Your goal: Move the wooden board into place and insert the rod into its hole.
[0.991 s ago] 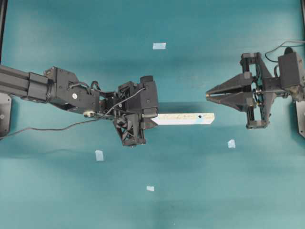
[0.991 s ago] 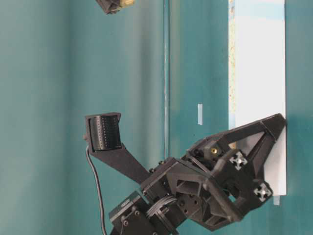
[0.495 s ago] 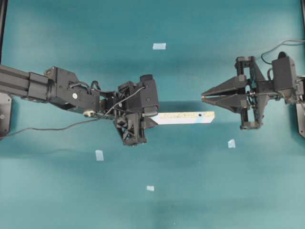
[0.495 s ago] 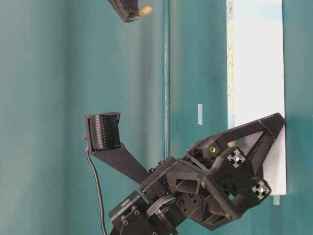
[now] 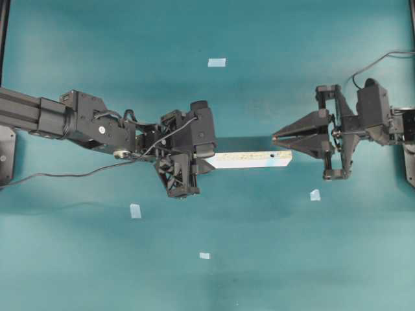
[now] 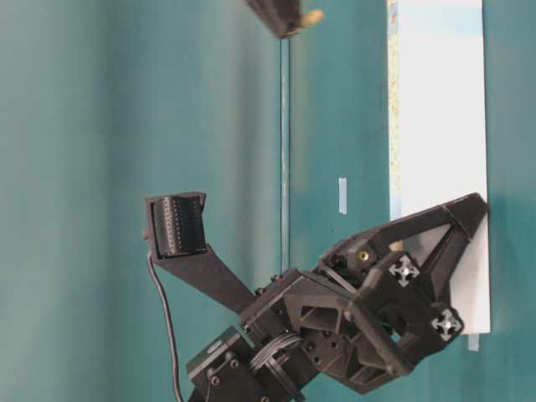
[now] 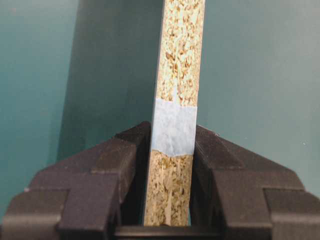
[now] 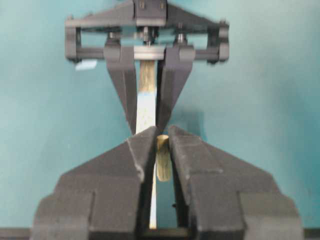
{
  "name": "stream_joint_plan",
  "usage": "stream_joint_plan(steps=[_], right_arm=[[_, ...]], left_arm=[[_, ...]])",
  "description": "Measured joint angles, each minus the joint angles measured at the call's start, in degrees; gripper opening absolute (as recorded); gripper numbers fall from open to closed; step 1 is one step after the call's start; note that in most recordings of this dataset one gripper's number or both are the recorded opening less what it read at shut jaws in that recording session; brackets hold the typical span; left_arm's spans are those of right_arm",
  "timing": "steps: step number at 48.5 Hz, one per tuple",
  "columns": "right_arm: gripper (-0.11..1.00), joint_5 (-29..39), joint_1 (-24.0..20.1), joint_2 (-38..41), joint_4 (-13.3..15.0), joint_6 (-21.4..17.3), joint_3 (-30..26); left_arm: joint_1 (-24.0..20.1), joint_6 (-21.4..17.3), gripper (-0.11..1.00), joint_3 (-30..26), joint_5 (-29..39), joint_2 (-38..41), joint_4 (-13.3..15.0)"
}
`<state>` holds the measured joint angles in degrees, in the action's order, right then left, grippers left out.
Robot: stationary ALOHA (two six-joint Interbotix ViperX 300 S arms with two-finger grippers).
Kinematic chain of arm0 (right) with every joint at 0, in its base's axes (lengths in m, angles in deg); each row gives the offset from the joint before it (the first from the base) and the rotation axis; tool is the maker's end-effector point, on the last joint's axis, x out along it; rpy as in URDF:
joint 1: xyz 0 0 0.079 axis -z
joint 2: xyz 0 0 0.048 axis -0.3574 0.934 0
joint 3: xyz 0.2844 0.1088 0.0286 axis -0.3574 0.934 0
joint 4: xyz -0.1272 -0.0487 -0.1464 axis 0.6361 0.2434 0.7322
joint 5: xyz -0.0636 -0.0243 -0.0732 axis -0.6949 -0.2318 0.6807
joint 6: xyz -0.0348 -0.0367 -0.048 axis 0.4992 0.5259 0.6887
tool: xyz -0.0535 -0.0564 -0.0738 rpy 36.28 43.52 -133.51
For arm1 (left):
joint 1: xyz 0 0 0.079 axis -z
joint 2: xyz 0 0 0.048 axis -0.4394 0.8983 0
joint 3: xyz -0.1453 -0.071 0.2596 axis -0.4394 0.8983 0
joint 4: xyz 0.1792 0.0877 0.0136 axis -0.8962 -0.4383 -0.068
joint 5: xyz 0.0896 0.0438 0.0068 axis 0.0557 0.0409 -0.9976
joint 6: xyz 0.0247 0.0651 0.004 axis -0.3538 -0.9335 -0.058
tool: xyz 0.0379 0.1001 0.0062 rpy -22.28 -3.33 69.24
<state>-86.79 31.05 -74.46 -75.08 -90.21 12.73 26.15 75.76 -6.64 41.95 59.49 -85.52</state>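
My left gripper (image 5: 206, 162) is shut on one end of the wooden board (image 5: 249, 159), which juts out to the right on edge, speckled side up. In the left wrist view both jaws press on the board (image 7: 177, 75) at a pale-blue tape band. The small dark hole (image 5: 273, 155) lies near the free end. My right gripper (image 5: 275, 137) hangs just beyond that end, shut on the cream rod (image 8: 163, 157). The rod (image 6: 311, 15) pokes out of the tips. Past it I see the board (image 8: 146, 107) and the left gripper (image 8: 145, 50).
Several small pale-blue tape squares lie on the teal table: one at the back (image 5: 216, 63), one at front left (image 5: 135, 210), one at front centre (image 5: 204, 256), one below the right gripper (image 5: 315, 194). A cable (image 5: 65, 173) trails from the left arm.
The right gripper has moved left and down with the rod, up to the board's free end. The left gripper and the board have stayed put.
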Motion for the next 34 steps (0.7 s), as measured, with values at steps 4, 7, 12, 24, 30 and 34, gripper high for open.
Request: stream_joint_plan(steps=[4, 7, 12, 24, 30, 34], right_arm=[[0.12, -1.23, -0.18, 1.49, 0.0, 0.0, 0.0], [0.12, -2.29, -0.44, 2.37, 0.0, 0.09, -0.09], [0.12, -3.87, -1.05, 4.22, 0.0, 0.26, -0.44], [0.12, -6.33, -2.81, 9.14, -0.97, 1.67, -2.81], [0.12, -7.38, -3.69, 10.63, -2.11, 2.02, -3.16], [0.12, -7.82, -4.22, 11.16, -3.08, 2.46, -3.08]], left_arm=[[0.0, 0.0, 0.23, 0.09, 0.0, 0.0, -0.09], [0.0, 0.0, 0.23, 0.09, 0.0, 0.0, -0.09], [0.0, 0.0, 0.23, 0.09, 0.0, 0.0, 0.0], [0.0, 0.0, 0.23, 0.09, 0.0, 0.0, 0.0], [0.0, 0.0, 0.23, 0.18, -0.09, 0.0, -0.09], [0.0, 0.0, 0.23, 0.09, 0.0, 0.0, 0.0]])
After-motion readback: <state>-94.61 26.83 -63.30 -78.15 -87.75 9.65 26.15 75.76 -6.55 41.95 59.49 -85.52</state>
